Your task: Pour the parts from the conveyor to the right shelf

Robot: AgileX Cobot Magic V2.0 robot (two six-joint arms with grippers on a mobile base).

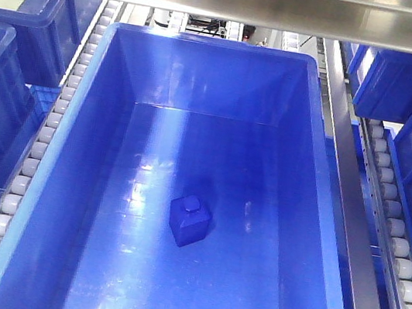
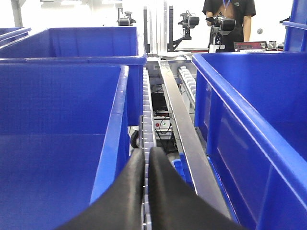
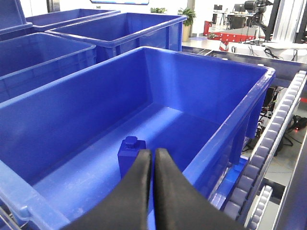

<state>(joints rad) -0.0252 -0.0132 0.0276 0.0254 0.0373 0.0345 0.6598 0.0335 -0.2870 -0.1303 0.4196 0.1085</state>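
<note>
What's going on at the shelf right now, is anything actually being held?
Nothing is held. One small blue part sits upright on the floor of the big blue bin on the roller shelf. The right pincer is shut and empty above the bin's near edge, with the part just beyond its tips. The left pincer is also shut and empty, over the roller lane between two neighbouring bins. The conveyor is not in view.

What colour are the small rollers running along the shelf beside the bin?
Pale grey, almost white rollers; clearest in the exterior front-facing view, left of the bin.
</note>
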